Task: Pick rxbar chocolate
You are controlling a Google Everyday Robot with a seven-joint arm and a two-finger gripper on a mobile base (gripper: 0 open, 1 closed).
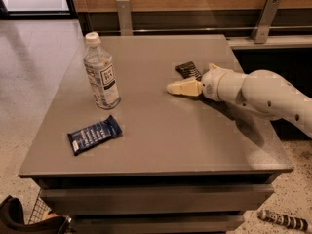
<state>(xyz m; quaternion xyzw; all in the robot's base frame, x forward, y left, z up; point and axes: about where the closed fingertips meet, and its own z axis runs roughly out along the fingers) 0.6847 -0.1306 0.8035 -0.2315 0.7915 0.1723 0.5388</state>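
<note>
Rxbar chocolate (pixel 188 70) lies flat on bench (pixel 161 145), centre-right of frame, not yet grasped. Tool (pixel 181 88) just below it in frame; cannot tell how open. Grasp and lift remain.

No lettering is legible on the bottle label (pixel 106 79) or blue wrapper (pixel 94 134); the gripper (pixel 170 88) sits beside the rxbar chocolate (pixel 187 70).

Smooth plastic hand (pixel 171 87) rests beside glossy rxbar chocolate (pixel 187 69) over matt table (pixel 161 135).
</note>
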